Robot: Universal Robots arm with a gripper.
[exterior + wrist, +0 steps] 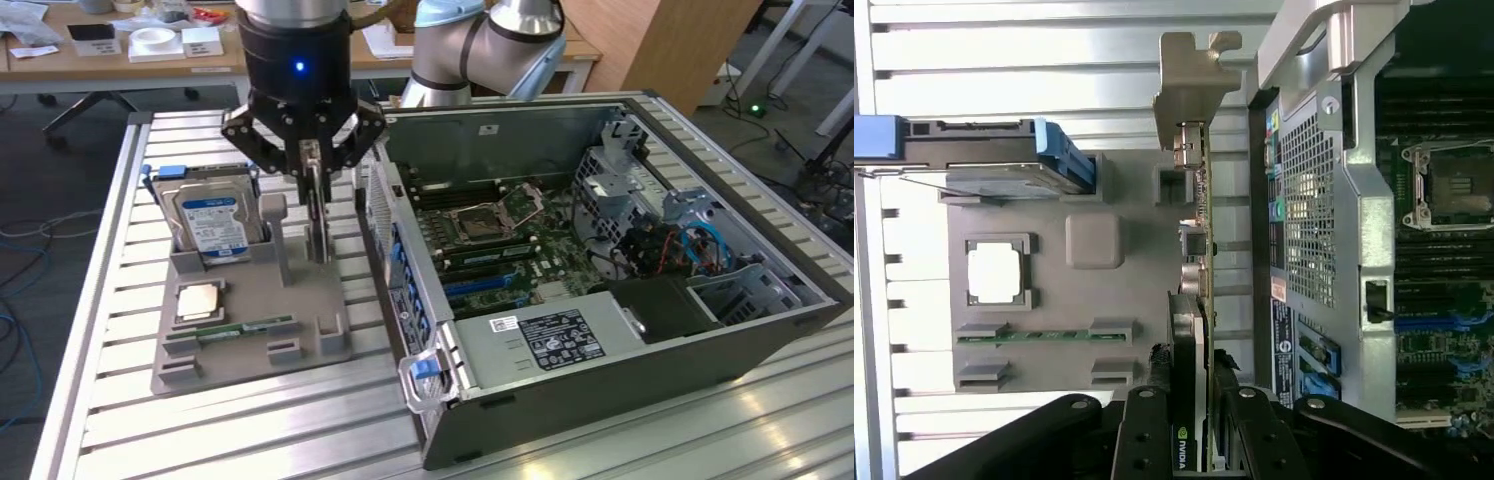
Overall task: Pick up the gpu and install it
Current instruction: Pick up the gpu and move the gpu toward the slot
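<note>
The gpu is a thin dark card seen edge-on, hanging upright over the grey parts holder. My gripper is shut on its upper edge, one finger on each face. In the wrist view the gpu runs away from my gripper, and its silvery end bracket is at the far end. Its lower edge is close to the holder; I cannot tell whether it touches. The open computer case stands just to the exterior view's right of the card.
On the holder stand a silver hard drive with a blue-white label, a square processor chip and a narrow green memory stick. The motherboard lies inside the case. A slatted aluminium table carries everything.
</note>
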